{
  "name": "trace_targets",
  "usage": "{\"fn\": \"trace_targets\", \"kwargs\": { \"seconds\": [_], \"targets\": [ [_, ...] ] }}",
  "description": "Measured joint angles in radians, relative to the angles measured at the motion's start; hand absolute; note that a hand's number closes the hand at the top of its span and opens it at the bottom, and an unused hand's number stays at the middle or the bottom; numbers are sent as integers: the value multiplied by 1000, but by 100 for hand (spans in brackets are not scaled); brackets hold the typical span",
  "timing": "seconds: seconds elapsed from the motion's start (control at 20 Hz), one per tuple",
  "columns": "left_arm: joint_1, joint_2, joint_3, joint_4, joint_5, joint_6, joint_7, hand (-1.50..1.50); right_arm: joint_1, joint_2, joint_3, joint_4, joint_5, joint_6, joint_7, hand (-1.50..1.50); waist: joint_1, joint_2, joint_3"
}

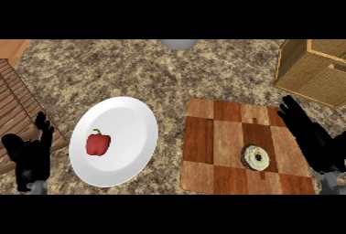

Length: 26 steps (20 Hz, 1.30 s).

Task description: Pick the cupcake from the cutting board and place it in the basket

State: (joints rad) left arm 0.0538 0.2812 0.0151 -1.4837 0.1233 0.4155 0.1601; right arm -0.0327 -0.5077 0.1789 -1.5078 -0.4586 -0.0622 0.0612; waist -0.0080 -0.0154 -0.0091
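A speckled granite counter point(135, 68) carries a checkered wooden cutting board point(223, 151) at right, a white plate point(128, 123) at centre-left, a wicker basket point(304, 75) at the far right corner and a slatted wooden mat point(17, 103) at the left edge

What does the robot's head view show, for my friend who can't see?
A cupcake sits on a cutting board, the open right hand beside it. A basket is beyond, a red pepper on a plate, left hand resting.

No readable text (labels, numbers, signs)
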Motion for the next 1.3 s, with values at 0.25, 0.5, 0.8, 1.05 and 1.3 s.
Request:
{"fn": "trace_targets", "kwargs": {
  "seconds": [0.25,0.5,0.8,1.05,1.3],
  "targets": [
    [46,-84,52,-54,42,205,46,0,-128,49,24,-68,-58,115,-44,150,19,5,25],
    [67,-31,-129,-52,23,-3,92,0,-251,104,167,-188,-44,282,-112,-150,24,11,22],
    [100,34,-156,-62,56,-151,71,0,-213,122,345,-334,219,209,-115,-150,-5,-1,22],
    [119,63,-146,-69,81,-203,72,0,-298,-34,296,-407,445,156,15,-150,-27,-8,18],
    [118,75,-145,-73,97,-242,68,0,-414,-224,193,-476,515,239,172,-150,-25,-4,17]
  ]
}}
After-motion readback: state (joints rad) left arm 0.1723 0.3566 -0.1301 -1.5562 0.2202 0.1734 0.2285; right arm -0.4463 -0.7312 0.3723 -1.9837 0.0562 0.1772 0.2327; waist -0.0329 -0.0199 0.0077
